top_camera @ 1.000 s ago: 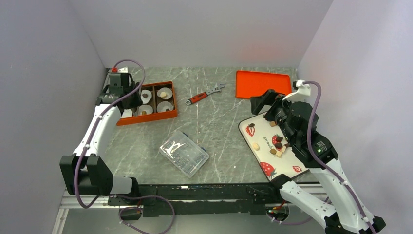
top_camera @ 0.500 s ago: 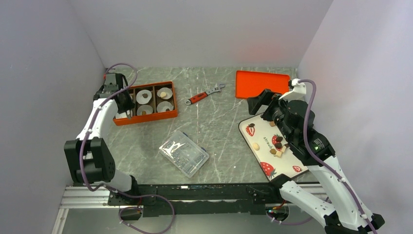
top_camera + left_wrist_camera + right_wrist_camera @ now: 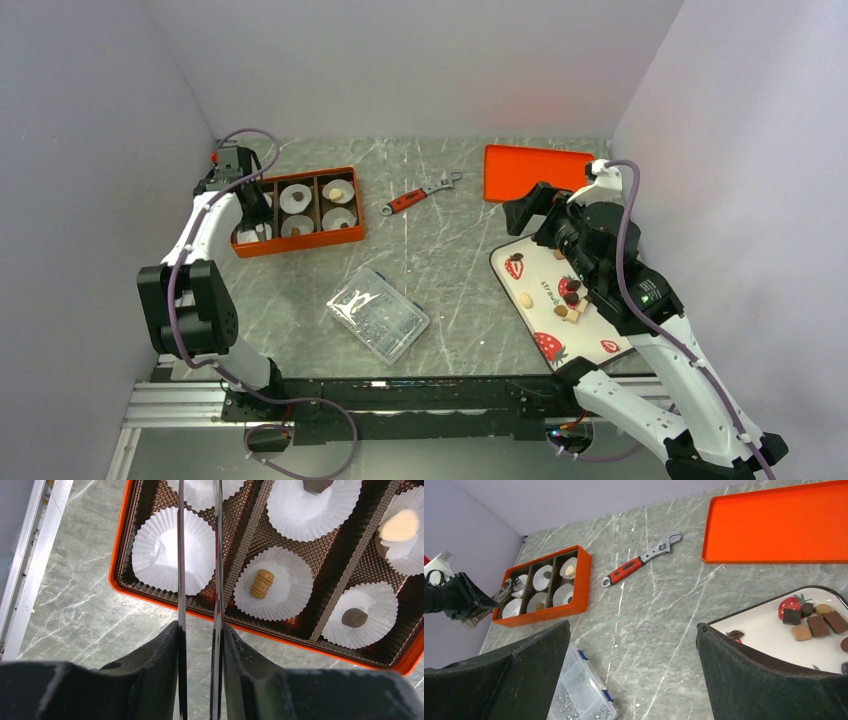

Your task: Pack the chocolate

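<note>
Hovering over the orange box (image 3: 150, 596), the left gripper (image 3: 198, 500) is seen with a narrow gap, nothing held, above a paper cup (image 3: 155, 555). Chocolate (image 3: 262, 582) is seated in cups to its right. The right gripper (image 3: 633, 626) is spread wide above the worktop (image 3: 664, 605); more chocolate is heaped on the strawberry tray (image 3: 764, 630) by its right finger.

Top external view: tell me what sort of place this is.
Likely a robot test cell: plain walls enclose a marble-look table holding an orange chocolate box, a wrench and a clear parts case.
</note>
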`<state>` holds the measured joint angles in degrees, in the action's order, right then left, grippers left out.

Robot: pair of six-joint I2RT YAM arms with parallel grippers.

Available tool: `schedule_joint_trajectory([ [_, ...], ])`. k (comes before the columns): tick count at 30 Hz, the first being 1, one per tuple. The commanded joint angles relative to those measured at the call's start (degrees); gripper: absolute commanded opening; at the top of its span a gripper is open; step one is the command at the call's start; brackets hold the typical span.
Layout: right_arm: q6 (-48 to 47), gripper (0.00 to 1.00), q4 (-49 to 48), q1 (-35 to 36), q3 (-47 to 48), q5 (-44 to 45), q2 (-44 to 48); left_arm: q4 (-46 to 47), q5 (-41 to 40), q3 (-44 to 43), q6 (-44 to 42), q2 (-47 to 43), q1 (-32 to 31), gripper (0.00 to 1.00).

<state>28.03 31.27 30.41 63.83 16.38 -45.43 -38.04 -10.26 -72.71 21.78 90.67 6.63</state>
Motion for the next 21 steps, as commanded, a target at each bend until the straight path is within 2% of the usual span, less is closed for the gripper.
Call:
schedule_joint_trajectory([
  [1, -0.7, 1.0, -2.2, -0.2, 0.2, -0.2, 0.1, 0.3, -1.4, -3.1, -0.3, 0.2, 0.3, 0.38],
  [4, -0.5, 1.0, -2.3, -0.2, 0.1, -0.3, 0.1, 0.2, -1.6, -2.8, -0.3, -0.1, 0.3, 0.46],
  [10, 0.2, 1.0, -2.2, -0.2, 0.1, -0.6, 0.4, 0.0, -1.2, -2.1, -1.0, -1.7, 0.3, 0.51],
  [21, 1.4, 1.0, -2.6, -0.2, 0.4, -0.4, 1.2, -1.2, 0.2, -3.7, -2.6, -7.6, -1.5, 0.5],
])
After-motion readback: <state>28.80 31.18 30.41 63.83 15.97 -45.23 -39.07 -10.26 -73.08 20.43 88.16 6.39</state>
